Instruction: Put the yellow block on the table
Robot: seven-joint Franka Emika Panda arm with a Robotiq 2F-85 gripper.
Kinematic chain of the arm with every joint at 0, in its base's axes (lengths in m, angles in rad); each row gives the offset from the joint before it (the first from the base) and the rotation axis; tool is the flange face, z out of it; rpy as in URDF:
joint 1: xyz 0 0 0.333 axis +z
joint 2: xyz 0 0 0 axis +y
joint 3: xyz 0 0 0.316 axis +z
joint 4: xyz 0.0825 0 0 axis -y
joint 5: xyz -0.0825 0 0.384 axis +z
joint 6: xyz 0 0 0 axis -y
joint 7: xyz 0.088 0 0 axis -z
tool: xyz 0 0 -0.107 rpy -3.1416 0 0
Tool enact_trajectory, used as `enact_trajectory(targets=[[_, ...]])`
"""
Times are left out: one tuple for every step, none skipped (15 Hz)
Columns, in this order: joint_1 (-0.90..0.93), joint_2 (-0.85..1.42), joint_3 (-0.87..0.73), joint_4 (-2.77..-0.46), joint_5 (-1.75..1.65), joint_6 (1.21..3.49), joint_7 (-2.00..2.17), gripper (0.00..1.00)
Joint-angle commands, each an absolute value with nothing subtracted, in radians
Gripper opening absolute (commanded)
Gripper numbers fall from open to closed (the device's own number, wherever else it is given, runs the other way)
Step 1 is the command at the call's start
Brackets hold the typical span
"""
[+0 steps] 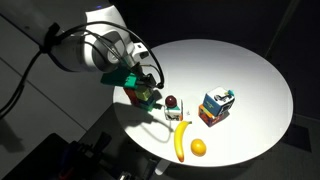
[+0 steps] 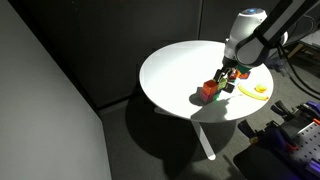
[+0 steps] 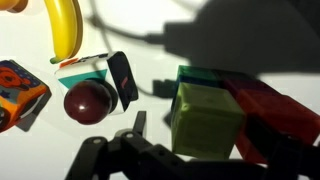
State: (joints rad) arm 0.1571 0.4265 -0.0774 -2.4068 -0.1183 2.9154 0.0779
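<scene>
The yellow block (image 3: pixel 207 120) fills the lower middle of the wrist view, pale yellow-green, against a green block (image 3: pixel 200 76) and a red block (image 3: pixel 268 104). My gripper (image 3: pixel 200 138) straddles it: the left finger stands a little apart from the block and the right finger is dark against the red block. The jaws look open. In both exterior views the gripper (image 1: pixel 140 88) (image 2: pixel 228 78) hangs low over the block cluster (image 1: pixel 148 97) (image 2: pixel 209 90) near the rim of the round white table (image 1: pixel 240 60) (image 2: pixel 175 70). The yellow block is partly hidden by the gripper there.
A banana (image 1: pixel 181 140) (image 3: pixel 64 28), an orange (image 1: pixel 198 148), a dark red ball (image 1: pixel 170 102) (image 3: pixel 88 101) on top of a small white-and-teal object (image 3: pixel 85 70), and a colourful box (image 1: pixel 217 105) (image 3: pixel 18 90) lie on the table. The table edge is close to the blocks.
</scene>
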Motion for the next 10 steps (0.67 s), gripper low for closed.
enact_trajectory(targets=[[0.146,0.435,-0.068,-2.390,-0.109,2.900,0.084,1.00],[0.146,0.438,-0.069,-2.387,-0.110,2.900,0.084,1.00],[0.145,0.441,-0.069,-2.385,-0.109,2.899,0.084,1.00],[0.145,0.445,-0.070,-2.382,-0.110,2.900,0.083,1.00],[0.143,0.448,-0.069,-2.378,-0.109,2.899,0.082,1.00],[0.142,0.452,-0.070,-2.375,-0.109,2.900,0.082,1.00],[0.142,0.456,-0.070,-2.372,-0.109,2.899,0.082,1.00],[0.142,0.459,-0.071,-2.368,-0.109,2.899,0.083,1.00],[0.144,0.463,-0.074,-2.365,-0.112,2.900,0.084,1.00],[0.145,0.465,-0.075,-2.362,-0.112,2.901,0.085,0.81]])
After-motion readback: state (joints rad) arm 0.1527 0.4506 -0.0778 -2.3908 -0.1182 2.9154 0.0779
